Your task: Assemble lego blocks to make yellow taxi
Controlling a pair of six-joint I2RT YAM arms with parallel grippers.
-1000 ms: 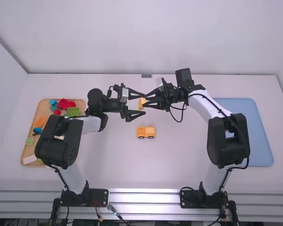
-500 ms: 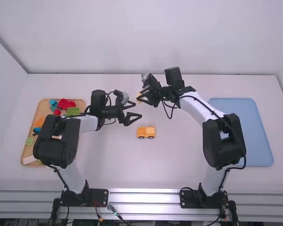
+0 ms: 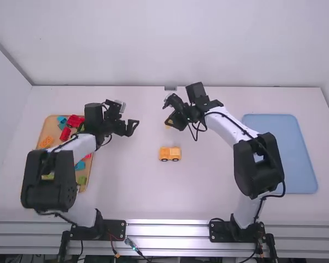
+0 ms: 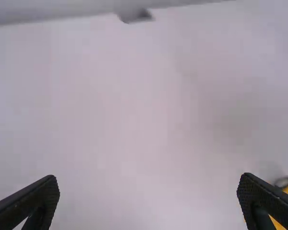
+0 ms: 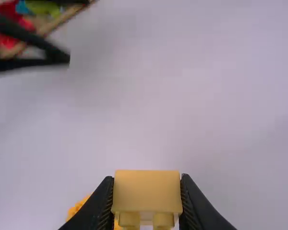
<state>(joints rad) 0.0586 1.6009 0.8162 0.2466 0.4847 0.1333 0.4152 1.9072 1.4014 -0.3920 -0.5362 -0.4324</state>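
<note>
The yellow vehicle (image 3: 170, 154) stood upright on the bench (image 3: 208, 186), about midway between its left and right edges and well back from the near edge. Two dark wheels showed on the side facing the near edge. The right gripper (image 3: 169, 122) was positioned between the vehicle and the bench's far edge. Its fingers were clamped on a yellow block (image 5: 147, 189), one finger on each side. Two rounded projections showed on one end of the block. The held block and the vehicle were apart.

The left gripper (image 3: 132, 127) was located above the bench, between the orange tray (image 3: 47, 129) and the right gripper. Its fingers were wide apart, with nothing between them.

The orange tray lay along the left edge of the bench, partly covered by the left arm (image 3: 79, 147). Near its far edge were a red piece (image 3: 77, 121) and a blue piece (image 3: 62, 123). An orange piece (image 3: 46, 142) lay by its left edge. A second blue piece (image 3: 80, 165) and a green piece (image 3: 81, 180) lay by its right edge, the green one closer to the near right corner. The light blue tray (image 3: 288, 156) lay near the bench's right edge.
</note>
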